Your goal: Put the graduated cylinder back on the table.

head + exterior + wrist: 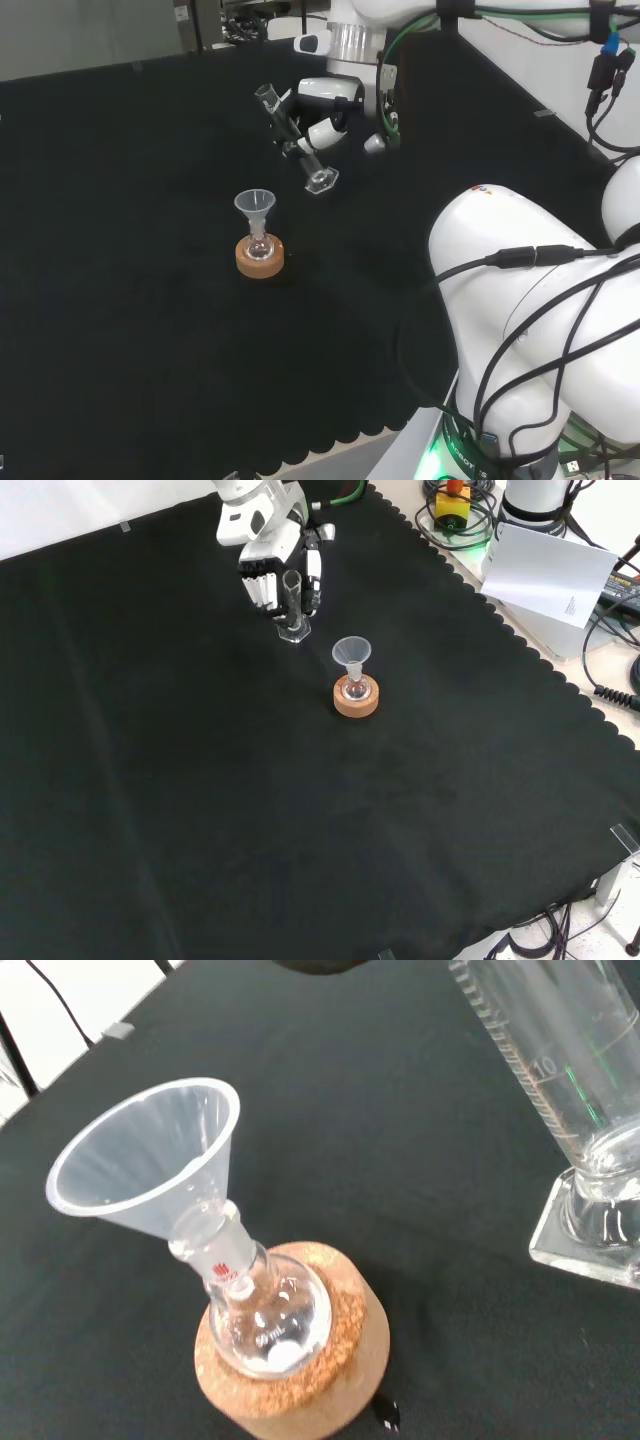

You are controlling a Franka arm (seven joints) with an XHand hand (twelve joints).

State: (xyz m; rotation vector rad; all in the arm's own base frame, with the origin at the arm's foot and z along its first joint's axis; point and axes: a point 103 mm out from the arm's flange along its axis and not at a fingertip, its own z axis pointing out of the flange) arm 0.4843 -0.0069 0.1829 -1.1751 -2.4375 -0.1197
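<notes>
The graduated cylinder is tilted, grasped by the hand, its base apparently well above the desk, at 1 o'clock from the funnel-topped flask in the head view. Remaining: level, lower, release.

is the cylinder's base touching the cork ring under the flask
Apart. The head view shows black cloth between the graduated cylinder base and the cork ring.

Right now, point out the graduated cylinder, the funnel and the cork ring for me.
graduated cylinder [321, 180], head view, on its hexagonal foot.
funnel [351, 651], front view, on the cone's rim.
cork ring [260, 260], head view, on its side wall.
</notes>
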